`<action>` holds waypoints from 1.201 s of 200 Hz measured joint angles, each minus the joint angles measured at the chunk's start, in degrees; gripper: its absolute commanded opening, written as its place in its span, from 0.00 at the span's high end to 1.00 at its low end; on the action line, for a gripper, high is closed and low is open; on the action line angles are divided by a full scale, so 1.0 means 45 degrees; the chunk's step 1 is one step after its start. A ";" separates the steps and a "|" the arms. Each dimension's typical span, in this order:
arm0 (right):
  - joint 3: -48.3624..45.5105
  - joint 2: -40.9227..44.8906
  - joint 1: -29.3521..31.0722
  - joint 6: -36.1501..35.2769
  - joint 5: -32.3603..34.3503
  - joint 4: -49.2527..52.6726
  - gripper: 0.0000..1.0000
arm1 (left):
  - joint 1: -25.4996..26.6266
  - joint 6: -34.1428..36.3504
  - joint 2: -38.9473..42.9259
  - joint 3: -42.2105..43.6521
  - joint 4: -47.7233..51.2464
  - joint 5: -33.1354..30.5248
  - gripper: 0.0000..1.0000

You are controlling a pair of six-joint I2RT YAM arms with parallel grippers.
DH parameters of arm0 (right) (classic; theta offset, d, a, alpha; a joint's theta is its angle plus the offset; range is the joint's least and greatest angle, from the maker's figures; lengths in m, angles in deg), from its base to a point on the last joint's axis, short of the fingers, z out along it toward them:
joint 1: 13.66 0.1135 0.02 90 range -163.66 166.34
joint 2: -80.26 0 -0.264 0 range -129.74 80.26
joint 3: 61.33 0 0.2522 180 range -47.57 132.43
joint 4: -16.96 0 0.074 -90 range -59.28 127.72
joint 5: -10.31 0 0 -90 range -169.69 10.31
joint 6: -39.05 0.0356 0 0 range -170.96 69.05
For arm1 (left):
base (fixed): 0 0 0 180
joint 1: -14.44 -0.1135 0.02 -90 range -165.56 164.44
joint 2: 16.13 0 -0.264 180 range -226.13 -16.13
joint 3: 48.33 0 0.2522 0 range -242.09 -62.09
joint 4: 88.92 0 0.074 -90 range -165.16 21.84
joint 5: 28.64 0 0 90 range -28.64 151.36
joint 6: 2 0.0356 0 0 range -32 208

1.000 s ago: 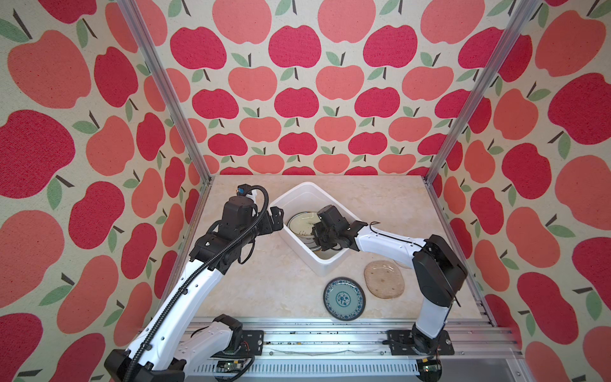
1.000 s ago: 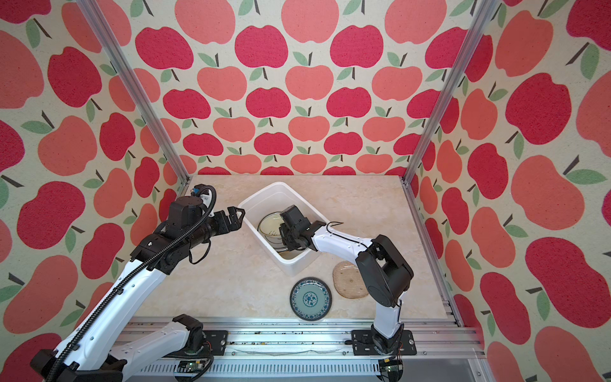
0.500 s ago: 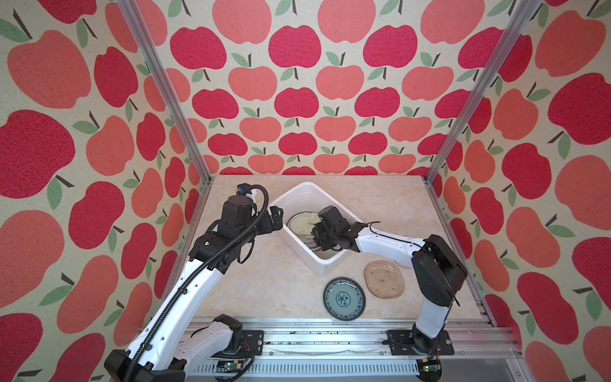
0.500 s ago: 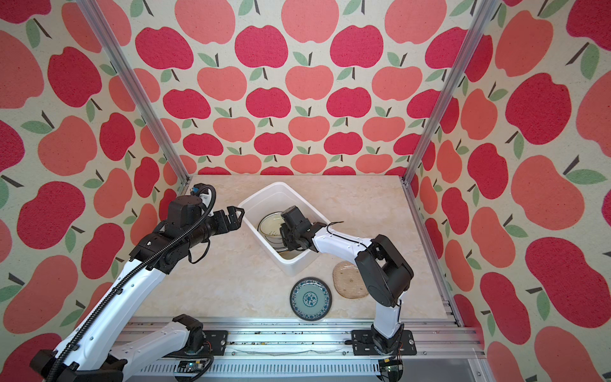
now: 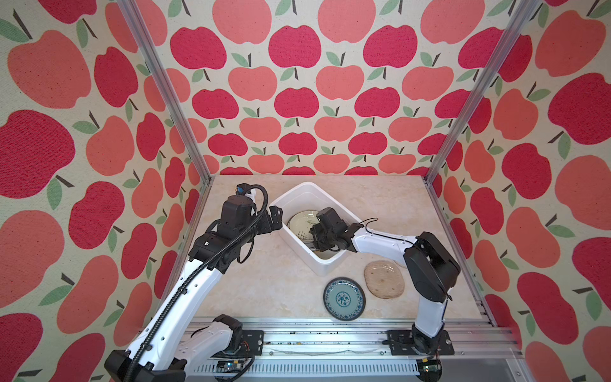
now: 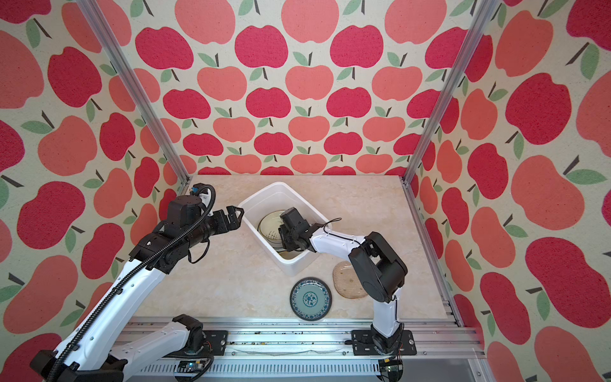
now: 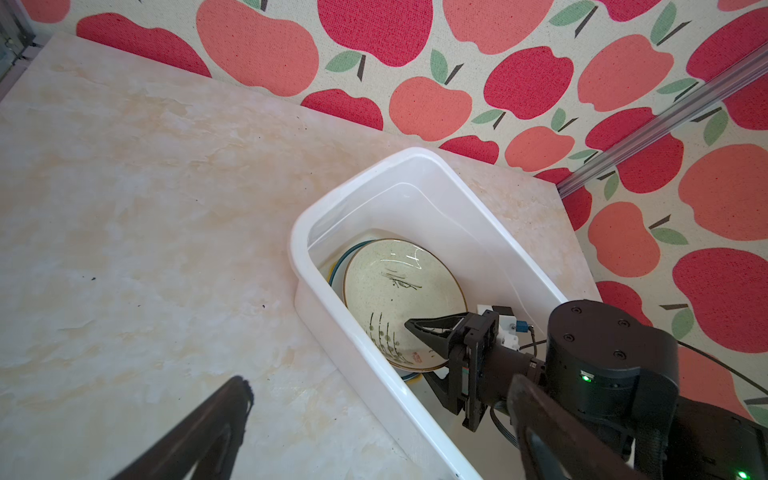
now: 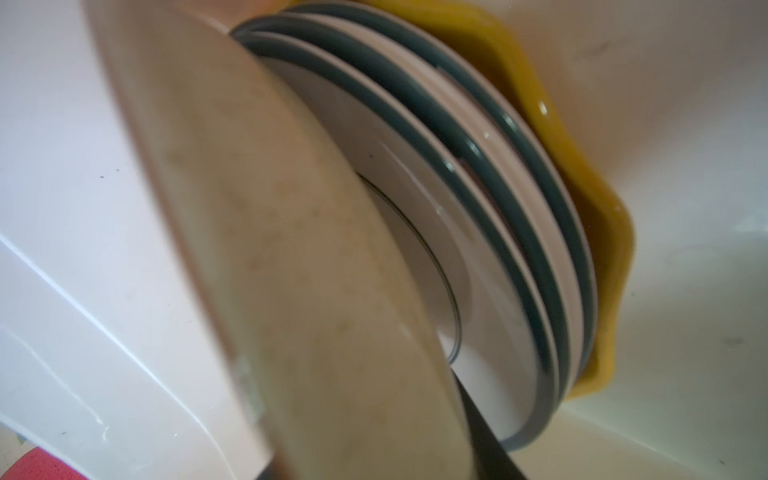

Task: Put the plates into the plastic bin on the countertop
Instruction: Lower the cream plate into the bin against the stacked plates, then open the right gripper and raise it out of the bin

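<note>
The white plastic bin (image 5: 297,189) (image 6: 264,192) (image 7: 300,232) stands askew on the beige countertop (image 5: 264,281). Inside it a cream plate (image 5: 302,220) (image 7: 395,286) (image 8: 291,249) with dark brush strokes leans on a stack of dark-rimmed white plates (image 8: 519,187) and a yellow scalloped one (image 8: 590,174). My right gripper (image 5: 312,238) (image 6: 282,238) (image 7: 419,349) reaches into the bin, its jaws open and standing apart above and below the cream plate's near rim. My left gripper (image 5: 276,215) (image 6: 236,215) (image 7: 380,384) hovers open and holds nothing beside the bin's left wall.
A round blue-patterned plate (image 5: 344,299) (image 6: 310,299) and a beige oval plate (image 5: 384,279) (image 6: 347,281) lie on the countertop near the front rail, in front of the bin. The right arm's elbow (image 5: 429,264) hangs over the oval plate's side.
The right jaws have spread apart around the cream plate's rim, and the plate now lies on the stack. Neither arm has shifted noticeably.
</note>
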 measured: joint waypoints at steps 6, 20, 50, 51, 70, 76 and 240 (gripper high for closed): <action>0.0015 -0.0029 0.0000 -0.0015 -0.0010 0.0000 0.52 | -0.0029 0.0000 0.0000 0.0000 0.0000 0.0000 0.01; 0.0029 -0.0058 -0.0015 -0.0078 -0.0083 0.0019 0.38 | -0.0073 -0.0005 0.0000 0.0000 0.0000 0.0000 0.01; 0.0189 -0.0073 -0.0058 -0.0238 -0.0262 0.0024 0.25 | -0.0131 0.0000 0.0005 0.0000 0.0000 -0.0005 0.01; 0.0194 -0.0073 -0.0058 -0.0253 -0.0272 0.0019 0.25 | -0.0131 -0.0005 0.0005 0.0000 0.0000 -0.0005 0.01; 0.0301 -0.0073 -0.0087 -0.0379 -0.0359 0.0029 0.20 | -0.0165 -0.0005 0.0005 0.0000 0.0000 -0.0005 0.01; 0.0321 -0.0073 -0.0112 -0.0432 -0.0398 0.0034 0.18 | -0.0170 -0.0005 0.0010 0.0000 0.0000 -0.0005 0.01; 0.4274 0.0296 -0.0272 -0.5819 -0.0461 0.5702 0.06 | -0.0296 0.0073 0.0850 0.0000 0.0374 -0.0073 0.01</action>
